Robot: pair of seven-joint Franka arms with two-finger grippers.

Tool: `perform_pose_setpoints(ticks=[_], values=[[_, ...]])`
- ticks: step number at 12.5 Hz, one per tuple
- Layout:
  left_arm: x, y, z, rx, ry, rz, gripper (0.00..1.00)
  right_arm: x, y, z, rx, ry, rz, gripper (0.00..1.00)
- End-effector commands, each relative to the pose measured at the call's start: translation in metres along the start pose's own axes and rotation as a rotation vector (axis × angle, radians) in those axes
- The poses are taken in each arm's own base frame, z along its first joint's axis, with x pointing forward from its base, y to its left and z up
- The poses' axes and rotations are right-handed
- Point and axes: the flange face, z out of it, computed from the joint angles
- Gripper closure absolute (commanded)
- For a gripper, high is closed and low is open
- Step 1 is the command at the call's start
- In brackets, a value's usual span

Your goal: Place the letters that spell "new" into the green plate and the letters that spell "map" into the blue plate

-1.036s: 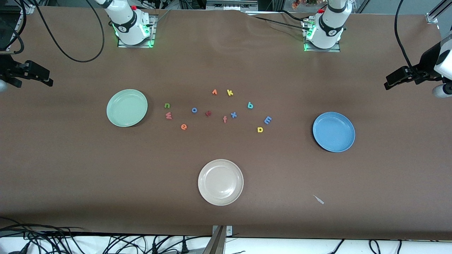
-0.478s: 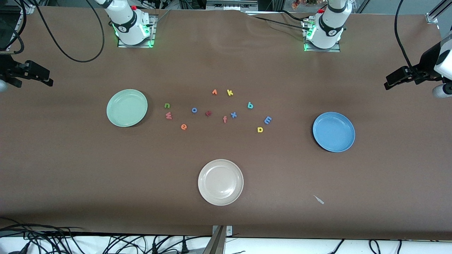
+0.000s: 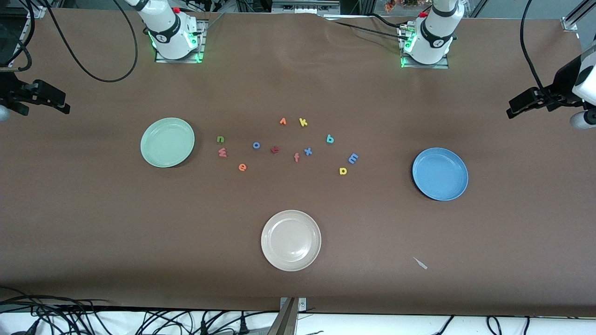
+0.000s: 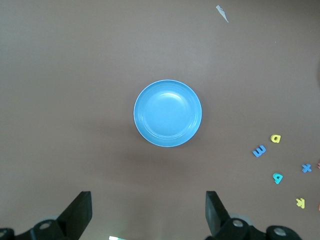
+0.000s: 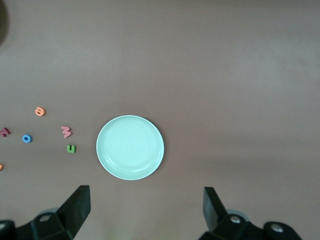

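The green plate (image 3: 167,142) lies empty toward the right arm's end of the table, and the blue plate (image 3: 440,173) lies empty toward the left arm's end. Beside the green plate lie the green "n" (image 3: 220,139), pinkish-red "w" (image 3: 222,152) and orange "e" (image 3: 242,167). Closer to the blue plate lie the teal "p" (image 3: 329,138), blue "m" (image 3: 353,158) and yellow "a" (image 3: 343,170). My left gripper (image 4: 148,200) hangs open high above the table by the blue plate (image 4: 167,113). My right gripper (image 5: 146,196) hangs open high by the green plate (image 5: 130,147). Both hold nothing.
Between the two groups lie a blue "o" (image 3: 256,145), dark red letter, red "f" (image 3: 296,157), blue "x" (image 3: 308,151), orange "v" (image 3: 282,121) and yellow letter. A cream-white plate (image 3: 291,240) sits nearer the front camera, with a paper scrap (image 3: 420,263) beside it.
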Motion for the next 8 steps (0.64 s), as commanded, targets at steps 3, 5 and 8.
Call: perform_pose_setpoints(ticks=[3,5,8], values=[[-0.001,0.000,-0.003,0.021,0.004,0.016,0.00,-0.001,0.001,-0.001,0.004,-0.006,0.000,0.00],[0.000,-0.001,-0.002,0.019,0.008,0.015,0.00,-0.005,0.000,0.002,0.008,-0.038,0.000,0.00],[0.025,0.016,0.028,-0.013,-0.021,0.021,0.00,-0.003,-0.016,0.005,0.011,-0.050,-0.020,0.00]])
